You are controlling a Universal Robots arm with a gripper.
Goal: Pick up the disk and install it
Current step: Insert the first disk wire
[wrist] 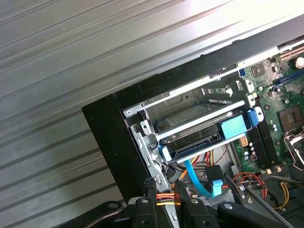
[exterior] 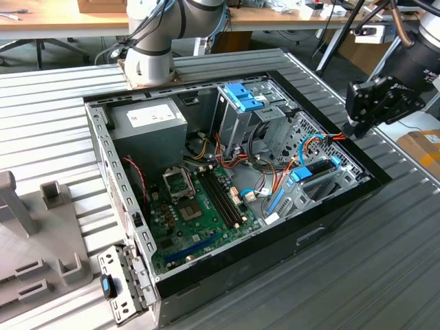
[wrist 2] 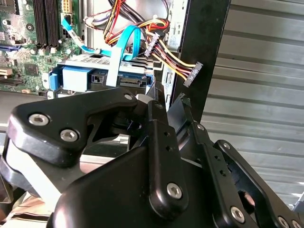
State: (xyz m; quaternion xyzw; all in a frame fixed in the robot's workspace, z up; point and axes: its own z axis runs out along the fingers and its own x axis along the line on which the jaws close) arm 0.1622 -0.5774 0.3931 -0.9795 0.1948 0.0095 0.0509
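Disk (exterior: 317,169) looks seated already imo; my gripper (wrist 2: 168,100) seems closed on something, fingers slightly apart, any push must dodge the cables (wrist 2: 166,61)

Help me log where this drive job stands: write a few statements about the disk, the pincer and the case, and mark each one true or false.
1. The disk sits inside the open computer case. True.
2. The pincer holds the disk up above the table. False: the disk lies in its bay in the case, apart from the pincer.
3. A light-blue cable arcs close to the disk. True.
4. The pincer hangs over the middle of the case. False: it is by the case's wall at the exterior view's right, off to the side of the motherboard.
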